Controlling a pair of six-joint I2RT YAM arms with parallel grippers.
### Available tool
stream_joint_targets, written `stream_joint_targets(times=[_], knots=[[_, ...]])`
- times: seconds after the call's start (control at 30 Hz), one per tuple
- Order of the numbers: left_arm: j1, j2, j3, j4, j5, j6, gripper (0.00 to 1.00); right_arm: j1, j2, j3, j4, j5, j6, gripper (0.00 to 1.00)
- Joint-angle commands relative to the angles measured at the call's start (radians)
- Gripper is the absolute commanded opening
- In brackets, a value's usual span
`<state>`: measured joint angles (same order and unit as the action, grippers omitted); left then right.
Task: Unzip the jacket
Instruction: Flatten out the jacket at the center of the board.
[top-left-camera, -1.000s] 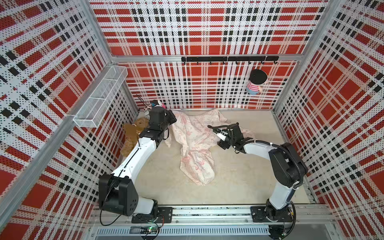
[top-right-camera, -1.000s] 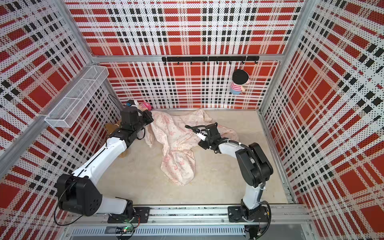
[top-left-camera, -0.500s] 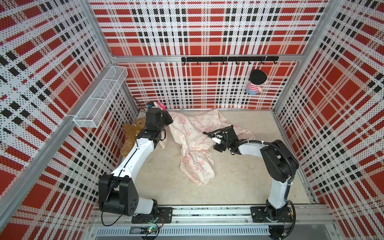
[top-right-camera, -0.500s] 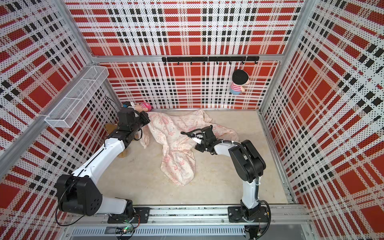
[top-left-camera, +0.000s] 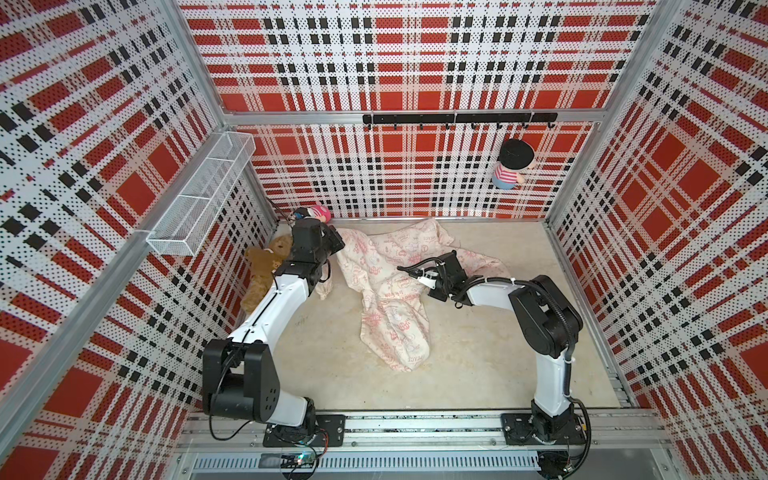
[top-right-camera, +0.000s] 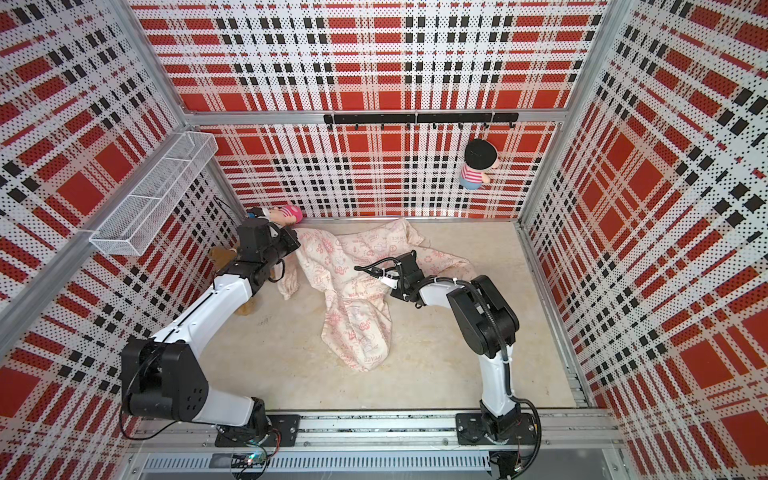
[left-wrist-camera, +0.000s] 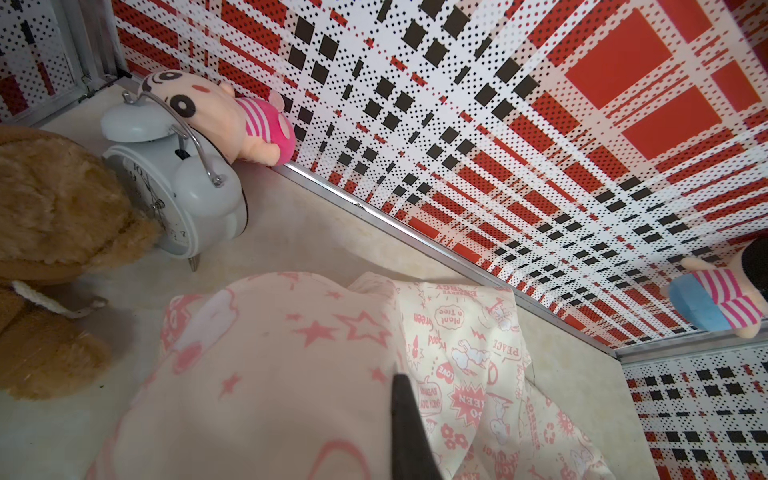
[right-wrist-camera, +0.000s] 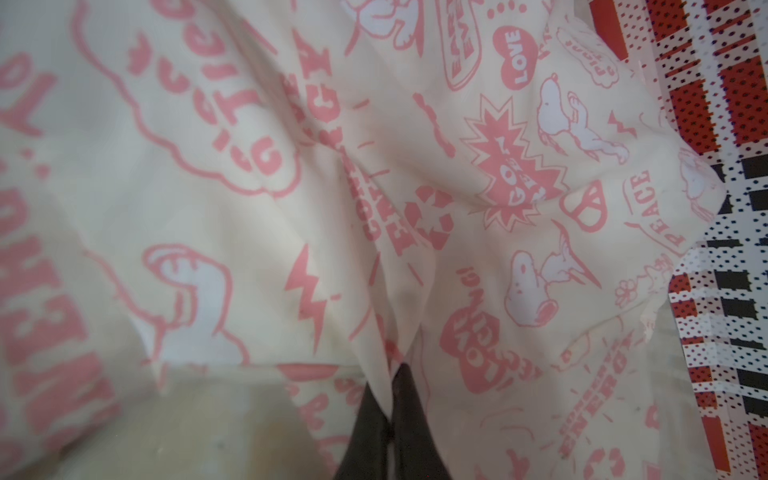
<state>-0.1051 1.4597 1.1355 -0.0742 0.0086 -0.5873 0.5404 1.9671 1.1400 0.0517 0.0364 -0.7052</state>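
Your right hand (right-wrist-camera: 388, 378) has slid left onto the jacket (top-left-camera: 390, 316) since a second ago and snapped closed; it was wide open then. Left arm has come down a bit, taking the jacket's far left end with it. Clutter hasn't moved.

Right hand now: fingers (right-wrist-camera: 409, 415) together, pinching a raised fold of the printed cloth. The wrist view shows the fold running down between them. In both top views that hand sits low on the jacket's right edge, about mid-length.

Left hand (top-left-camera: 334, 244): closed, gripping the jacket's far left end. In the wrist view one finger (left-wrist-camera: 405, 419) shows; the other is hidden under star-print cloth bunched close to the lens.

Jacket: crumpled in the middle of the surface (top-left-camera: 478, 353). It runs from the left hand at the far left down to a near end at centre, and another part spreads right behind the right hand. Can't make out the zipper in any view.

Clutter:
- Teddy (top-left-camera: 266, 266) is against the left wall, beside the left arm.
- Clock (left-wrist-camera: 174, 199) is just beside the teddy.
- Pink doll (left-wrist-camera: 245, 124) lies behind the clock at the far wall.
- Second doll (top-left-camera: 513, 166) hangs on the far wall under the hook rail (top-left-camera: 457, 118).
- Basket (top-left-camera: 199, 195) is mounted on the left wall.
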Motion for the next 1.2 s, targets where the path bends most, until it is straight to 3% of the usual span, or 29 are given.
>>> stream_joint_targets(times=[0.0,0.23,0.47,0.6,0.67,0.77,0.83,0.9,1.0,1.17], knots=[[0.004,-0.041,0.009,0.042,0.026,0.006,0.0,0.006,-0.204,-0.095,0.053,0.022,0.001,0.0],[-0.005,-0.295,-0.087,0.157,0.02,0.04,0.0,0.006,-0.621,-0.204,0.008,0.083,0.089,0.0],[-0.018,-0.58,-0.069,0.133,-0.027,0.099,0.0,0.017,-1.029,-0.186,-0.118,0.099,0.213,0.0],[-0.02,-0.688,0.039,0.057,-0.052,0.13,0.0,0.047,-1.181,-0.078,-0.236,0.163,0.273,0.0],[-0.02,-0.663,0.163,-0.033,-0.067,0.135,0.0,0.047,-1.204,-0.004,-0.269,0.202,0.289,0.0],[-0.023,-0.457,0.463,-0.273,-0.062,0.129,0.0,0.046,-1.113,0.152,-0.344,0.281,0.273,0.0],[-0.024,-0.278,0.637,-0.414,-0.025,0.11,0.0,0.042,-0.953,0.291,-0.434,0.367,0.234,0.0],[-0.024,-0.092,0.75,-0.536,0.011,0.088,0.0,-0.036,-0.742,0.464,-0.593,0.325,0.266,0.0],[-0.033,0.129,0.776,-0.612,0.077,0.093,0.0,-0.198,-0.463,0.661,-0.738,0.089,0.386,0.0],[-0.091,0.383,0.574,-0.568,0.035,0.146,0.0,-0.292,-0.04,0.849,-0.904,0.036,0.46,0.0]])
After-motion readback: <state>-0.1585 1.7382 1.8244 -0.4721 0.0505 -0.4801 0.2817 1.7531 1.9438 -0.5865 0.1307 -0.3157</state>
